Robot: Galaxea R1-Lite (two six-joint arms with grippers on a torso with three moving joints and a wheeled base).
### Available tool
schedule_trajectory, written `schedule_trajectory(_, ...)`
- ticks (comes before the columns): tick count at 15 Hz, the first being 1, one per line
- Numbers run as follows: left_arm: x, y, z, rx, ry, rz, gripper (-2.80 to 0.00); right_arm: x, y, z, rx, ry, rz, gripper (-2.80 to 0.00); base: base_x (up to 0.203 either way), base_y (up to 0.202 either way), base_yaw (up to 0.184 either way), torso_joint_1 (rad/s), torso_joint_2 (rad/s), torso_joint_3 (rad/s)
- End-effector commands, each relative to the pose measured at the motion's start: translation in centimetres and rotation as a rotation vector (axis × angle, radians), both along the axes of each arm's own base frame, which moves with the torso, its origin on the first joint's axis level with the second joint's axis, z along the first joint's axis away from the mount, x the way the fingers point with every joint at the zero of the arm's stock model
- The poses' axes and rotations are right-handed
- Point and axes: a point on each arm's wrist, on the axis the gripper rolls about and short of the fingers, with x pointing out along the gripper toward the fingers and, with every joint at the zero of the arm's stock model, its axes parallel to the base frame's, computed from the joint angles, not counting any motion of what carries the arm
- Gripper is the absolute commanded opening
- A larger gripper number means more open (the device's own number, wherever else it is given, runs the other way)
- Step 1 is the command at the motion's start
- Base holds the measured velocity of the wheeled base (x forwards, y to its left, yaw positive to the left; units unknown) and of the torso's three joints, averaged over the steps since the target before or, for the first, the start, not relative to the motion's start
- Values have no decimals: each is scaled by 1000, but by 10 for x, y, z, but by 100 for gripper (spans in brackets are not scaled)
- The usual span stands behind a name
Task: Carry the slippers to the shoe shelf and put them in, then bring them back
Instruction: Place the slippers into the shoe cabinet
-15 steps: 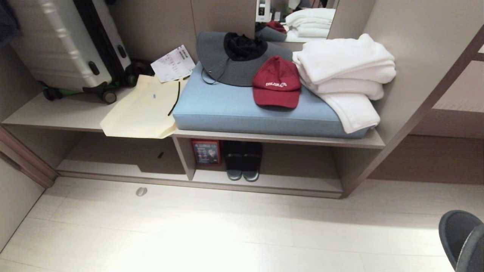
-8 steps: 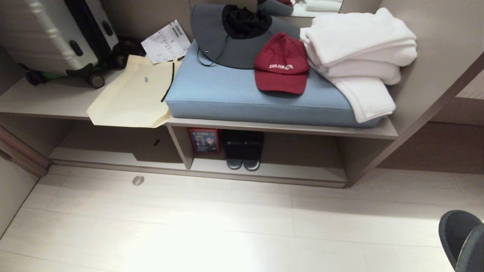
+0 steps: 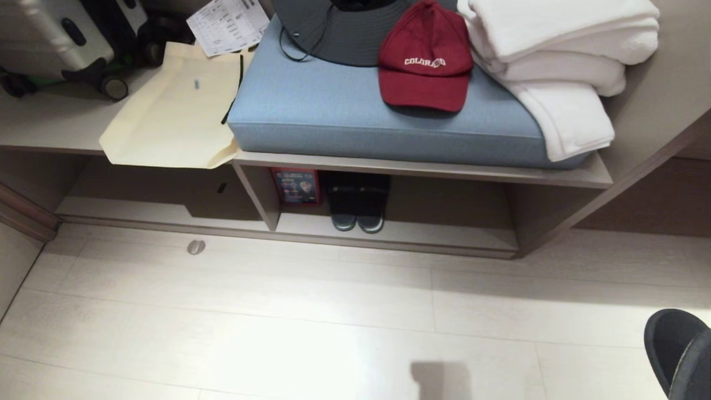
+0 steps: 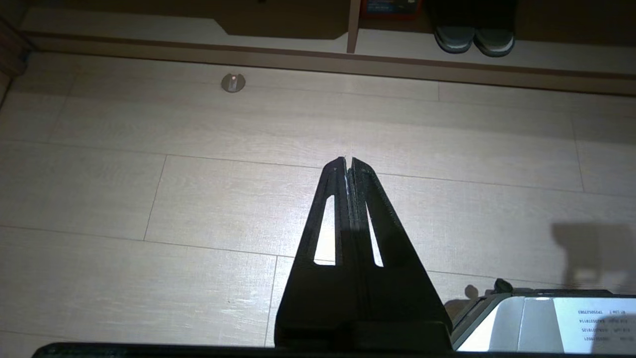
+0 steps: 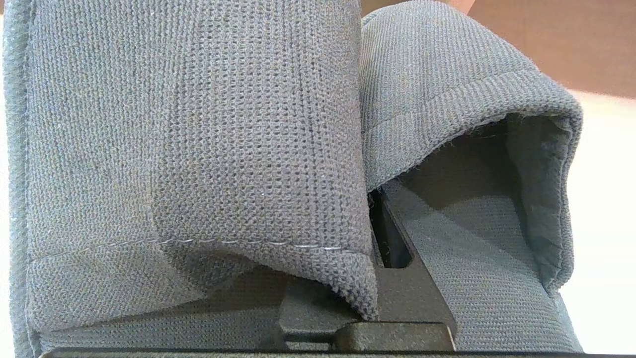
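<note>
My right gripper [image 5: 383,233] is shut on the slippers [image 5: 198,139], a grey knit pair held side by side; their toe bands hide its fingertips. In the head view only a dark slipper edge [image 3: 675,347] shows at the bottom right. The shoe shelf [image 3: 389,242] is the low beige cubby unit under the bench, across the pale floor. Its front lip [image 4: 397,67] also shows in the left wrist view. My left gripper [image 4: 349,160] hangs shut and empty over the floor.
Another dark pair of slippers [image 3: 357,204] and a red booklet [image 3: 296,186] sit in the right compartment beside the divider [image 3: 256,191]. On the bench lie a blue cushion [image 3: 333,116], red cap [image 3: 425,61], white towels [image 3: 561,61], cream bag [image 3: 166,111] and suitcase [image 3: 44,33]. A metal door stop [image 3: 195,246] is on the floor.
The whole head view has tipped downward: bench and shelf slid up the picture, more floor shows and a shadow appears at the bottom. Nothing in the scene itself has moved.
</note>
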Motion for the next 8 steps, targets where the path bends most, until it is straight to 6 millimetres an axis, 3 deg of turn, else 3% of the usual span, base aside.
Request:
schedule_trajectory(1,0,0,0,0,3,0,-280,0,0,0,-1,0,1,-280,0,0,0,2,2,-197)
schedule_trajectory(8,0,0,-1,1,4,-1,-280,0,0,0,-1,0,1,-280,0,0,0,4,2,-196)
